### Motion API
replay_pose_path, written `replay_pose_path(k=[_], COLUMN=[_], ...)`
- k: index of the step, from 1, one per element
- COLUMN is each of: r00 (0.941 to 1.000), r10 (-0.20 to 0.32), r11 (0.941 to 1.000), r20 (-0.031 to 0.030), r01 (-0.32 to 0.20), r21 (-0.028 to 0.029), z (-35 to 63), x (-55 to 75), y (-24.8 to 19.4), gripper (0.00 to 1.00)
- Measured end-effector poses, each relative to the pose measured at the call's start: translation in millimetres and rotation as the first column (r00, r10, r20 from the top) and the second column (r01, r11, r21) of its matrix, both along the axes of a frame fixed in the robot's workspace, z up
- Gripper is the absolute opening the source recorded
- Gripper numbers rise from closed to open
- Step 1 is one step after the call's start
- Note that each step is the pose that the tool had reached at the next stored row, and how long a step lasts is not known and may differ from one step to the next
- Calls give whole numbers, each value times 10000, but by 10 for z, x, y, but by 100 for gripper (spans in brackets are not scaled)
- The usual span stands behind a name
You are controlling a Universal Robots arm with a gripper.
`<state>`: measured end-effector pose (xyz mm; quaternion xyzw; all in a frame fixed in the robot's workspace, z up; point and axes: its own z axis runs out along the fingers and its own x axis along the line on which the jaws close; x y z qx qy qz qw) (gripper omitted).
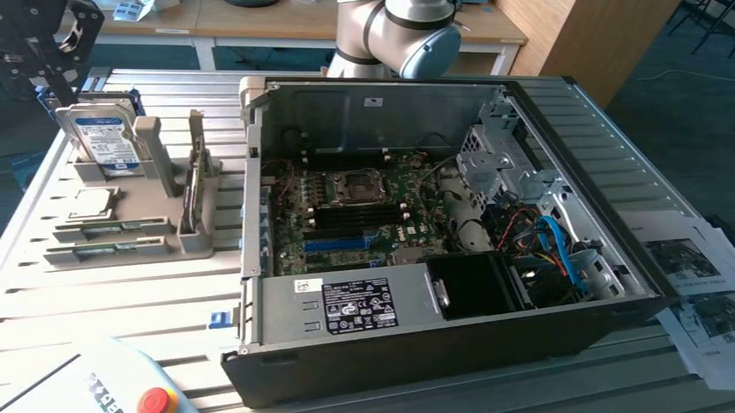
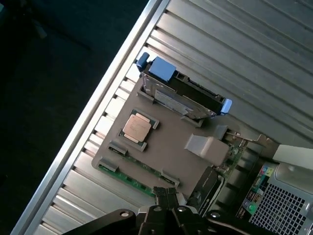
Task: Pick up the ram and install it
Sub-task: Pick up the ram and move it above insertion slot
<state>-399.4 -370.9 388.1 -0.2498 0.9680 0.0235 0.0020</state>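
Wrist view: closed hand (image 2: 166,192), seemingly above the ram (image 2: 126,174)

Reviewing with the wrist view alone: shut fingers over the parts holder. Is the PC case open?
Observer: Yes. The case lies on its side with the panel off, motherboard exposed.
Operator: Any slot for the ram?
Observer: Black slots show on the board; no stick stands in them, as far as I can tell.
Operator: Where does the robot stand?
Observer: Its arm rises behind the case, on the far side.
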Motion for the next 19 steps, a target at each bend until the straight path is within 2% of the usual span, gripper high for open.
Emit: replay_pose_path(k=[6,11,15,19], r00=[9987,9954,9908,9838], r10=[509,956,1353,1791], r11=[9987,9954,9908,9838], r20=[0,0,0,0], r01=[-509,-956,-1353,-1791], r21=[0,-1,0,0], z=[0,0,0,0], x=[0,0,0,0], y=[0,0,-1,-1], gripper=[10,10,10,10])
